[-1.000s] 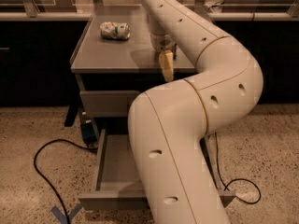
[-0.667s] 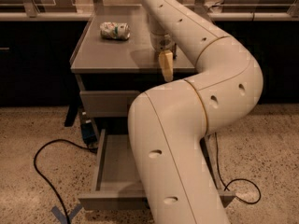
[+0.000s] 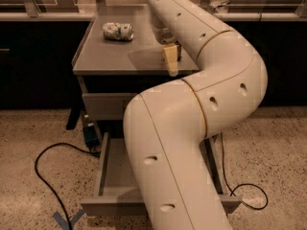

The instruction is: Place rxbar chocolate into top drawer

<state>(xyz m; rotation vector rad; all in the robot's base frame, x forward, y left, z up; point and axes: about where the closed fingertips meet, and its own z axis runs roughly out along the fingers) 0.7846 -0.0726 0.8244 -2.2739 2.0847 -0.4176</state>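
Note:
My gripper (image 3: 171,60) hangs over the right front part of the grey cabinet top (image 3: 110,56), with the big white arm (image 3: 192,128) filling the middle of the view. A small dark shape (image 3: 179,51) sits right at the gripper; I cannot tell whether it is the rxbar chocolate. A grey drawer (image 3: 108,176) is pulled out low at the cabinet's front, and the arm hides most of its inside. A closed grey drawer front (image 3: 103,107) sits just under the top. The closed one is the top drawer.
A crushed white and green can (image 3: 118,31) lies on the back left of the cabinet top. A black cable (image 3: 45,176) loops on the speckled floor at the left, another (image 3: 249,195) at the right. Dark counters stand behind.

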